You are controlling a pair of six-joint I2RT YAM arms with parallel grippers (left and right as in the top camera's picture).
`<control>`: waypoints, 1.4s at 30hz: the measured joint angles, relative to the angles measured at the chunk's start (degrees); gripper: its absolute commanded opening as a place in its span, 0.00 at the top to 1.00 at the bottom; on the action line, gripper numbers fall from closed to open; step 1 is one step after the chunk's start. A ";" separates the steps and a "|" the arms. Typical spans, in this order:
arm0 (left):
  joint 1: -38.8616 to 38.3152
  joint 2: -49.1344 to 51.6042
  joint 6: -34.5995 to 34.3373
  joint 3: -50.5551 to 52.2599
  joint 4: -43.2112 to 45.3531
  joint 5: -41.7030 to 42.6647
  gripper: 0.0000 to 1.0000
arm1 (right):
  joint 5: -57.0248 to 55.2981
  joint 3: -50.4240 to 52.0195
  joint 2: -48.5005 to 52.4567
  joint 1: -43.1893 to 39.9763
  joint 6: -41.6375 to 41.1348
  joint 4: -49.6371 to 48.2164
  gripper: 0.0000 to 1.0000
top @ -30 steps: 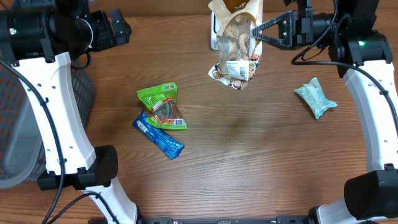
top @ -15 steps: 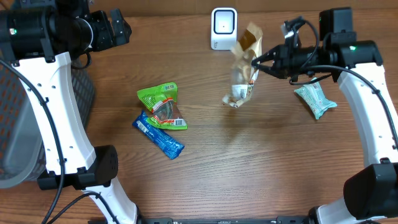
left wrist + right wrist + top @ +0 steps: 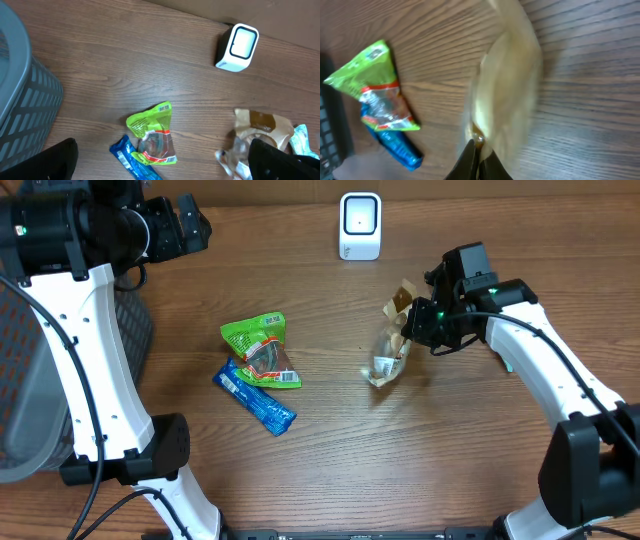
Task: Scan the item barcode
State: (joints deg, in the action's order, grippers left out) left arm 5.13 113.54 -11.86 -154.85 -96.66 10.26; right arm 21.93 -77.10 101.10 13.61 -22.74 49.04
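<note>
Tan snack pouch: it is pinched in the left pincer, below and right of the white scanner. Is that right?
No. The tan snack pouch is pinched in the right pincer, not the left; the overhead view shows it. The left pincer hangs open and empty, far off at the left. The pouch does sit below and right of the white scanner.

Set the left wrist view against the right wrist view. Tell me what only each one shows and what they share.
Only the left wrist view shows the white scanner and the edge of a teal packet. Only the right wrist view shows the right gripper, shut on the edge of the tan snack bag, which is blurred there. Both show that bag, the green packet, the blue packet beside it, the grey basket and the wooden table.
</note>
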 measured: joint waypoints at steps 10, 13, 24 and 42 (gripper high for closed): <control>0.00 0.00 0.00 0.00 0.00 -0.02 0.00 | -10.54 0.31 2.69 -0.74 -0.98 5.18 0.23; 0.00 0.00 0.00 0.00 0.00 -0.02 0.00 | -12.85 0.31 2.82 -0.52 -0.33 2.38 0.22; 0.00 0.00 0.00 0.00 0.00 -0.02 0.00 | -22.95 -4.24 5.27 5.62 3.78 1.38 0.13; 0.00 0.00 0.00 0.00 0.00 -0.02 0.00 | 3.10 -5.33 18.45 -13.70 29.51 -13.44 0.00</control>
State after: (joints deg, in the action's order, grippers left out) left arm 5.13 113.54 -11.86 -154.85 -96.66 10.24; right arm 25.04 -82.43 119.55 -0.10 6.76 35.59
